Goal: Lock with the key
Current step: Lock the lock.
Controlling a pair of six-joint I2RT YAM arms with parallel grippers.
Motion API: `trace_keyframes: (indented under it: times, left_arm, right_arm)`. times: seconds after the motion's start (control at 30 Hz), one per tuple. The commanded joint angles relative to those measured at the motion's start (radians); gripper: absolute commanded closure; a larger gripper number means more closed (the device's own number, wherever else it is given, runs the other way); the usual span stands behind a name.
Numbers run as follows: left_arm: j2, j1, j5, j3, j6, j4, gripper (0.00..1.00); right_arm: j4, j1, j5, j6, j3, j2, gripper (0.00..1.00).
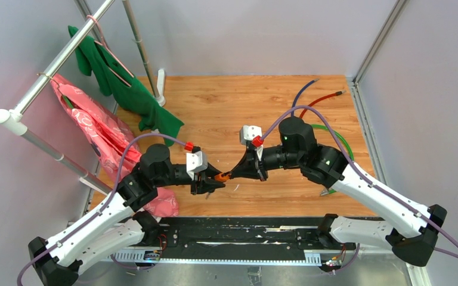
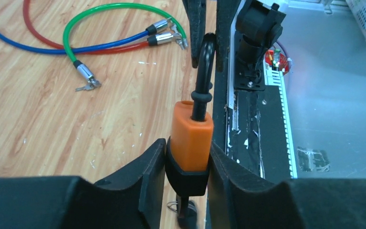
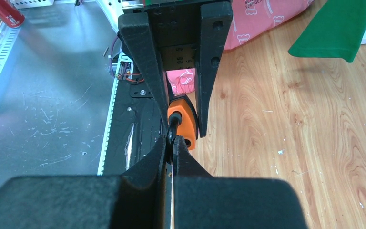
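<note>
An orange padlock with a black base hangs between the two arms over the table's front edge. My left gripper is shut on its body, one finger pressing each side. A dark key with a wire ring sticks out of the lock's underside. The black shackle rises from the body into my right gripper, which is shut on it. In the top view the lock sits between the left gripper and the right gripper. In the right wrist view the orange body shows just beyond my fingertips.
Green, blue and red cable locks lie on the wooden table, far right in the top view. A green cloth and a pink bag hang from a rack at the left. A black rail runs along the front.
</note>
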Motion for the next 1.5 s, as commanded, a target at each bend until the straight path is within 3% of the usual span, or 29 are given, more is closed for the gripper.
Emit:
trace_keyframes:
  times: [0.0,0.07,0.13,0.2,0.23,0.63,0.97,1.3,1.47]
  left_arm:
    - [-0.002,-0.009,0.029,-0.011,-0.054,0.081,0.62]
    - [-0.001,-0.011,0.041,-0.013,-0.062,0.101,0.62]
    - [0.000,-0.012,0.040,-0.016,-0.060,0.108,0.68]
    - [0.000,-0.012,0.045,-0.015,-0.050,0.106,0.92]
    - [0.001,-0.012,0.046,-0.013,-0.046,0.104,1.00]
    - [-0.018,-0.012,0.062,-0.014,-0.024,0.108,1.00]
    - [-0.024,-0.012,0.074,0.000,-0.012,0.139,1.00]
    - [-0.044,-0.012,0.000,0.034,-0.031,0.241,1.00]
    - [-0.045,-0.010,-0.064,0.060,-0.026,0.319,1.00]
  right_arm:
    - [0.053,0.021,-0.004,-0.015,0.045,0.003,1.00]
    - [0.056,0.022,-0.003,-0.016,0.043,0.003,1.00]
    - [0.061,0.023,-0.004,-0.016,0.043,0.003,1.00]
    - [0.063,0.022,-0.004,-0.016,0.043,0.003,1.00]
    - [0.063,0.022,-0.004,-0.018,0.042,0.003,1.00]
    - [0.197,0.034,0.040,-0.131,-0.065,-0.055,1.00]
    - [0.260,0.033,-0.008,-0.078,-0.120,-0.018,1.00]
    - [0.311,0.033,-0.051,0.016,-0.239,-0.003,1.00]
    - [0.536,0.046,-0.068,0.126,-0.384,0.022,1.00]
